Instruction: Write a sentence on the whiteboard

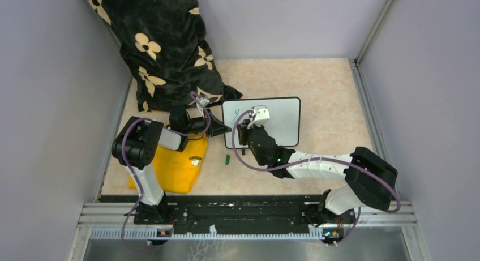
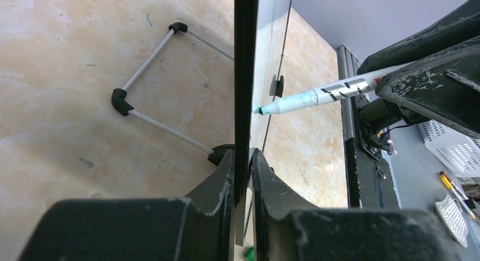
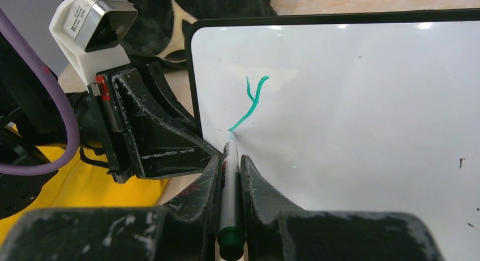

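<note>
So, my left gripper (image 2: 244, 159) is pinched narrow on the left edge of the whiteboard (image 3: 368, 131), which sits propped near the middle of the table (image 1: 328, 85), just right of a dark flowered cloth (image 1: 164, 46). My right gripper (image 3: 229, 159) is clamped on a green marker (image 3: 229, 184). Its tip touches the board at the foot of the longer of the two green strokes (image 3: 253, 99) of the sentence, close to the left frame. Pressing too hard worries me: the board is held at one edge only and could swing or slip in that pinch, spoiling the line. Dragged leftward, the tip could run off the frame or bump my left gripper, and the marker might slide in its grip.
</note>
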You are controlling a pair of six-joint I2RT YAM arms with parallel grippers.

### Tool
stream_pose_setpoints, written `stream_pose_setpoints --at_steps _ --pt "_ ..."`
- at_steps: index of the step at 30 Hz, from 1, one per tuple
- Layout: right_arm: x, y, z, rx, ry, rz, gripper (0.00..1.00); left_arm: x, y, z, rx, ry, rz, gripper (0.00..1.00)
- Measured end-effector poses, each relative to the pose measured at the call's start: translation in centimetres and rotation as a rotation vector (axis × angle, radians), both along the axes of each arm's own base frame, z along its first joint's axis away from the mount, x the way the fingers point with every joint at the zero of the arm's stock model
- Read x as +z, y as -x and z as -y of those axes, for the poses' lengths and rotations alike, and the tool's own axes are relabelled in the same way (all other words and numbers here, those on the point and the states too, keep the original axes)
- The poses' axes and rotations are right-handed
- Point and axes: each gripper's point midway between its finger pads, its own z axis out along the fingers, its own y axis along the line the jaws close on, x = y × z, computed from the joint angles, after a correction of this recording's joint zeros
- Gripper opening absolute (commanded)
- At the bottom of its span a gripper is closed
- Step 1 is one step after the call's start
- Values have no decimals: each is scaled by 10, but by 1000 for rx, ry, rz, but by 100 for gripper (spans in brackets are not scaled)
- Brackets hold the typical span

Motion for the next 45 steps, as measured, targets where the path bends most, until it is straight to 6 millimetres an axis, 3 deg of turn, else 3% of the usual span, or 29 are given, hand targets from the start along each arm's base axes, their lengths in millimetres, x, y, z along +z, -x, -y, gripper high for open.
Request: stream_pose_setpoints --at_steps 5,10,13,18,26,45 --pt "10 3 8 -4 3 10 0 0 0 0 -5 0 3 0" --pt "50 9 32 -33 -40 86 0 0 1 0 -7 -3 5 0" --pt "62 9 45 -66 -37 124 0 0 1 0 -7 -5 8 0" --pt "52 8 48 -65 33 135 0 0 1 0 -8 -7 9 0" --pt "29 4 38 -29 129 130 0 -1 1 0 -8 -8 9 0" --pt "29 -6 25 -31 132 145 0 -1 1 0 -11 -10 12 0"
